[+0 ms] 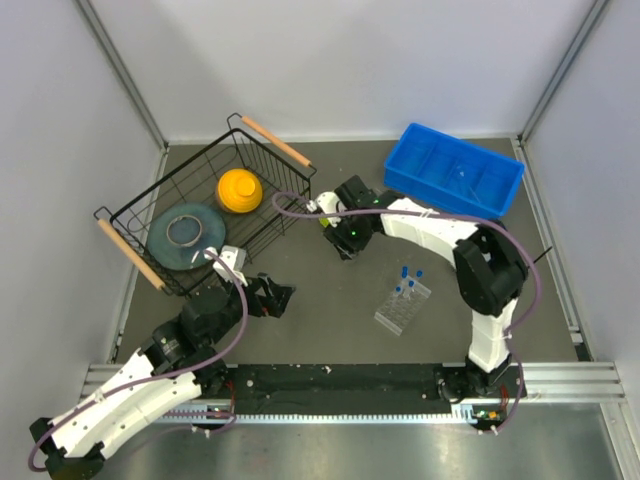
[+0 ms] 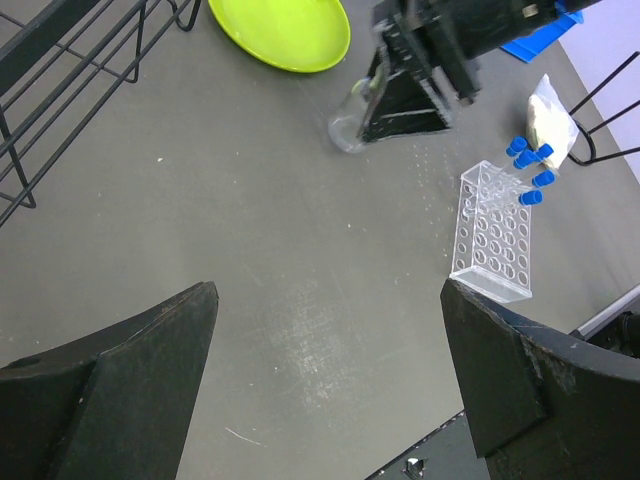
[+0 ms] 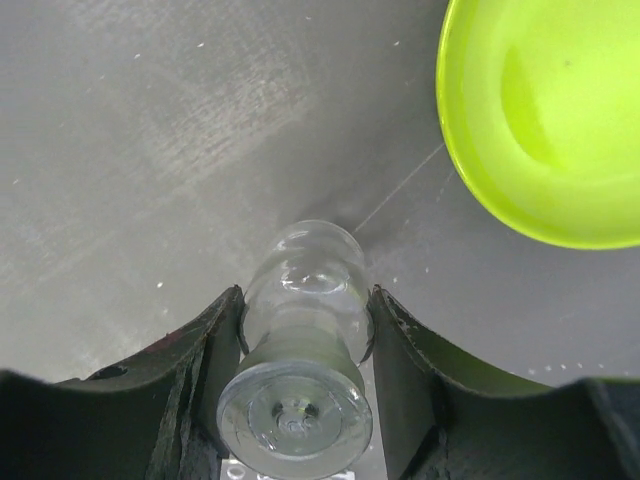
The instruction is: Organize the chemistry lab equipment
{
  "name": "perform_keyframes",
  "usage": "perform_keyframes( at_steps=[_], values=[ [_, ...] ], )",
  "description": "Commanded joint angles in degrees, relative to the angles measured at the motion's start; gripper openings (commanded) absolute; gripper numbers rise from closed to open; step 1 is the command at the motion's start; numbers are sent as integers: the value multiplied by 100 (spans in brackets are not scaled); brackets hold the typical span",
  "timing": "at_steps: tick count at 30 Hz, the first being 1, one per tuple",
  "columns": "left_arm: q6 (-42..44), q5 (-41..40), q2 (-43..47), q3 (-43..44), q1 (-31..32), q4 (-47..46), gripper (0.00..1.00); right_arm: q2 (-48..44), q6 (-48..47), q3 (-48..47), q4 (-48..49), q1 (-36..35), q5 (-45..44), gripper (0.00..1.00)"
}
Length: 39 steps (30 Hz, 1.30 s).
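Right now my right gripper [image 3: 305, 295] has its jaws drawn in narrow around the tiny clear cup [image 3: 300, 330], and both pads look to touch its sides. The cup points away from my wrist with its round upper end nearest the camera. I cannot tell whether it rests on the mat or hangs just clear of it. My left gripper [image 2: 328, 300] stands spread wide over bare mat, holding and touching nothing.

Just beyond the cup, my right wrist view shows the rim of the lime-green plate [image 3: 545, 120]. My left wrist view shows that plate too, with the clear grid rack [image 2: 492, 235] off to one side. A few blue-capped tubes [image 2: 528, 165] stand at the rack's far end, and a white-filled packet [image 2: 550, 120] lies just behind them.

The overhead view takes in the blue bin [image 1: 455, 170] at the far right and the wire basket [image 1: 175, 185] at the far left, which holds an orange dome [image 1: 240, 190]. The rack sits between my two arms, near the front edge.

The dark grey mat [image 1: 330, 330] is scuffed, and plain white walls [image 1: 350, 60] close it in.
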<state>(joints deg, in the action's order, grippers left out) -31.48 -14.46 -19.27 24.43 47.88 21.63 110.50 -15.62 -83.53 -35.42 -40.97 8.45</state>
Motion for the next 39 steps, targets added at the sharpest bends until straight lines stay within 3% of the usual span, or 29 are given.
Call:
perform_keyframes(
  at_steps=[1, 8, 16, 27, 39],
  values=[
    [-7, 4, 20, 124, -24, -132, 99, -1134, -240, 82, 9, 159, 17, 12],
    [72, 110, -209, 150, -24, -378, 99, -1706, -284, -146, -193, 1274, 113, 12],
    [213, 224, -674, 291, -24, -607, 99, -1146, -381, -1446, -264, 2707, 122, 13],
    [169, 242, -886, 326, -15, -598, 99, 542, -205, -3326, -281, 3499, 175, 14],
    [274, 294, -1466, 528, -24, -748, 99, 1799, 24, -4110, -281, 3833, 149, 17]
  ],
)
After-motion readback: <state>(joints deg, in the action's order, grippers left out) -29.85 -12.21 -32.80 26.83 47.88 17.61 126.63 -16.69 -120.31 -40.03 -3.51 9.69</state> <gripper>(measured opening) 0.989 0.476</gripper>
